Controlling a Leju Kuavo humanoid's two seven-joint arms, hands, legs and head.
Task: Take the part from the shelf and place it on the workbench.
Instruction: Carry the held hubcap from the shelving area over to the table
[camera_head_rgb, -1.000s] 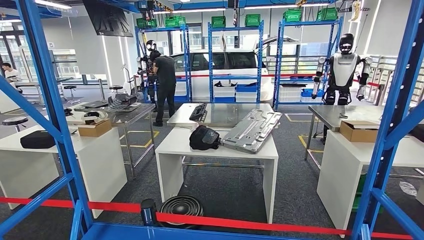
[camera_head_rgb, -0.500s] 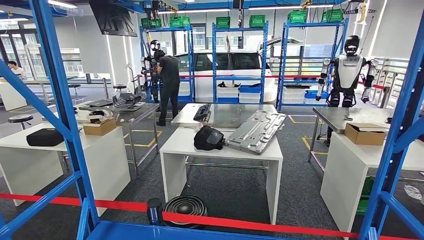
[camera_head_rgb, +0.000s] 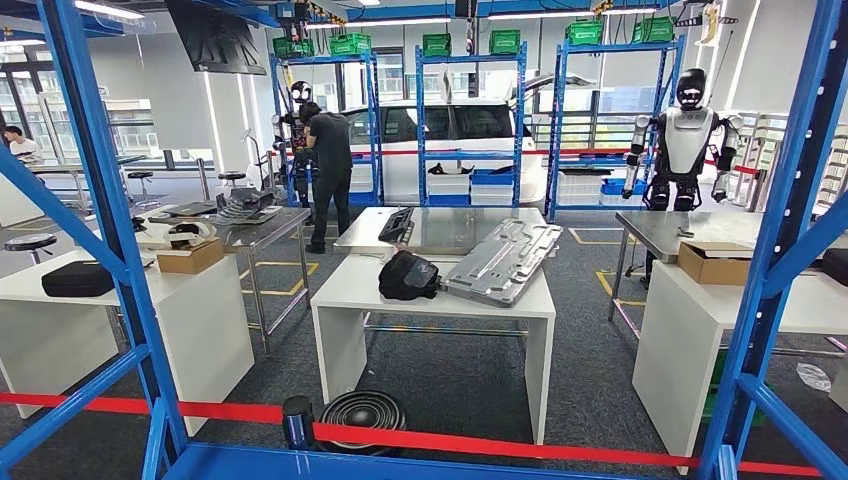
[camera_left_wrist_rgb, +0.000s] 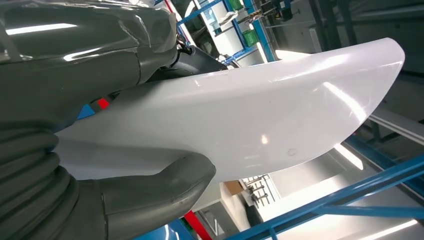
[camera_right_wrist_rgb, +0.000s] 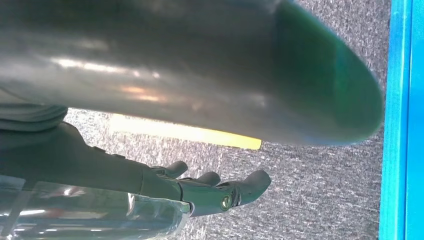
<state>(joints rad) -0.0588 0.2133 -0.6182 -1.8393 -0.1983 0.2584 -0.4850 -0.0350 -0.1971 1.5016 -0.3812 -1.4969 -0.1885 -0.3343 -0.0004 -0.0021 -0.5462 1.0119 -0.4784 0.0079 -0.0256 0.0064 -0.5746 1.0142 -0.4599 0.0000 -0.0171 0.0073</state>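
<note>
On my left wrist feed, the left hand (camera_left_wrist_rgb: 75, 150) is clamped on the part (camera_left_wrist_rgb: 260, 120), a smooth, glossy white curved panel: the thick grey thumb presses one face while the rest of the hand lies against the other. The panel's rounded end juts well beyond the hand, up off any surface, with blue shelf beams and ceiling lights behind it.

My right wrist feed shows the right hand (camera_right_wrist_rgb: 200, 192) holding nothing, its dark fingers (camera_right_wrist_rgb: 252, 182) loosely extended and a little apart above grey carpet with a yellow floor stripe; a blue upright (camera_right_wrist_rgb: 402, 120) runs along one edge.

From the head camera I look out through the blue shelf frame (camera_head_rgb: 100, 230), a red tape (camera_head_rgb: 450, 440) stretched across its lower span. Straight ahead stands a white desk (camera_head_rgb: 350, 285) carrying a black bag (camera_head_rgb: 408, 276) and, just beside it, a long silver metal panel (camera_head_rgb: 505, 260). Further white desks flank it, each bearing a cardboard box (camera_head_rgb: 190, 256). Beyond, a person in black (camera_head_rgb: 328, 165) stands at a blue rack, and another humanoid robot (camera_head_rgb: 685, 140) stands far right.
</note>
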